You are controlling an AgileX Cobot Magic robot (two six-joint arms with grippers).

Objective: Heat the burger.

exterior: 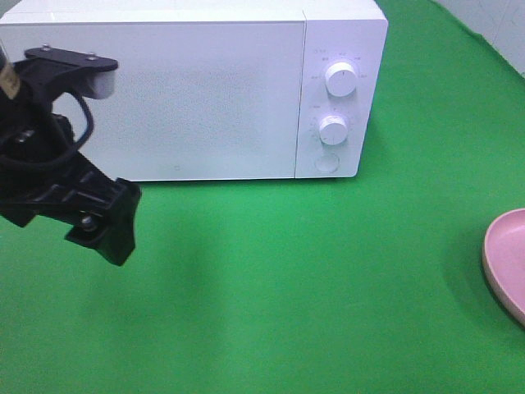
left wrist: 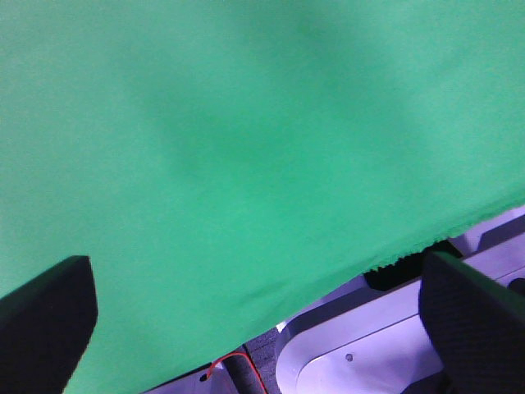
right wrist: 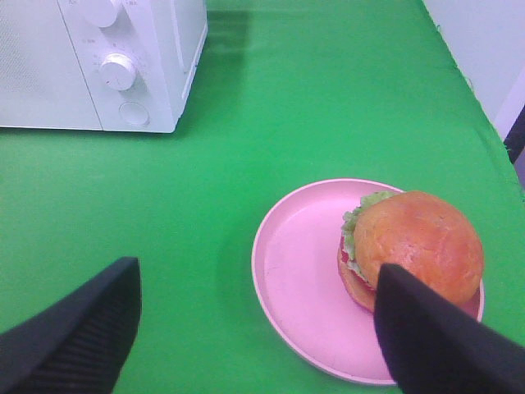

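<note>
Green cloth (exterior: 287,287) over the whole table, seen from the high camera. Left gripper (exterior: 107,226) black, raised over the left of the cloth in front of the microwave (exterior: 164,98); finger spread not readable from this angle. Microwave white, door shut, two dials (exterior: 340,80) and a round button on its right panel. Pink plate (exterior: 504,258) cut off by the right edge of view. Wide bare cloth between microwave and plate.

Left wrist view: left gripper (left wrist: 254,308) spread wide, fingertips (left wrist: 45,316) dark, holding nothing, touching nothing. Cloth edge (left wrist: 394,258) below, grey frame beyond it.

Right wrist view: right gripper (right wrist: 254,328) spread wide, empty, hanging above the near side of the plate (right wrist: 303,279). Burger (right wrist: 414,246) resting on the plate, off-centre toward the table's right edge. Microwave (right wrist: 98,57) well apart, bare cloth between.
</note>
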